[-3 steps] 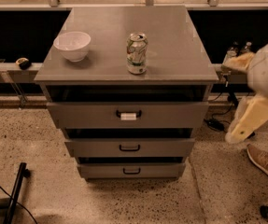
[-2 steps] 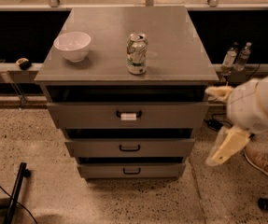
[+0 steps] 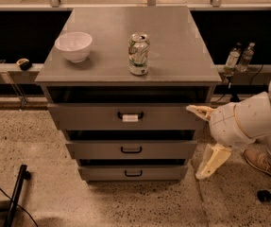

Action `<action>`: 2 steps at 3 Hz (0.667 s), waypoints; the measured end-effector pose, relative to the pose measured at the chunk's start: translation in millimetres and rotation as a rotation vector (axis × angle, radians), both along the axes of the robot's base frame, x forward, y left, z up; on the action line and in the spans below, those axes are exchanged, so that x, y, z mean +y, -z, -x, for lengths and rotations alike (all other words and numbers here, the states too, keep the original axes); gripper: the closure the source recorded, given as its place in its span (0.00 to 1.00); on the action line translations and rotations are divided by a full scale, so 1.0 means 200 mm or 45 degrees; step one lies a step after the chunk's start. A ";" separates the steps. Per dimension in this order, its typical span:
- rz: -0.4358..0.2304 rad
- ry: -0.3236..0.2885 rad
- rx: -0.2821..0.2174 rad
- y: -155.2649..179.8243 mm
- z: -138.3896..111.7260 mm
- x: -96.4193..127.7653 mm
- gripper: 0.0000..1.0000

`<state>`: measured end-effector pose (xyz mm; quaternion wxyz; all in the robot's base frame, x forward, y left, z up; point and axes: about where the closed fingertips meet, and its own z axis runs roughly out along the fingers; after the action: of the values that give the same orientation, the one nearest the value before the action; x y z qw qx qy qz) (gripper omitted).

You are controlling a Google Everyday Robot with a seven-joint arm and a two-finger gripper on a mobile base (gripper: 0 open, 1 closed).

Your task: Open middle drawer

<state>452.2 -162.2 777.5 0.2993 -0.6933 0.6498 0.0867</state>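
Closer now than a moment ago: the white robot arm has swung in from the right, and the cream two-finger gripper [image 3: 199,143] sits right at the right-hand edge of the grey metal cabinet [image 3: 173,56].

From the one camera view, its fingers are spread wide, one reaching up and left, the other angled down towards the speckled floor [image 3: 102,202], and nothing is held between them. The upper fingertip [image 3: 191,109] meets the right end of the top drawer with the white tag on its handle [image 3: 88,117], apparently touching, though that is hard to tell.

The middle drawer [image 3: 97,150] sits just left of the gripper, its right end level with the gap between the fingers. Its small dark loop handle [image 3: 131,149] is well to the left, untouched. Below it is the lowest, short-fronted drawer [image 3: 102,173].

On top stand a white bowl [image 3: 73,45] and a green-and-white drink can [image 3: 139,53], well apart.
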 end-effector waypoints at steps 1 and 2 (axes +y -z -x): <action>-0.014 -0.030 0.006 0.21 0.01 0.09 0.00; -0.016 -0.060 -0.022 0.52 -0.05 0.20 0.00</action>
<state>461.3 -122.5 674.4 0.3070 -0.7071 0.6303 0.0919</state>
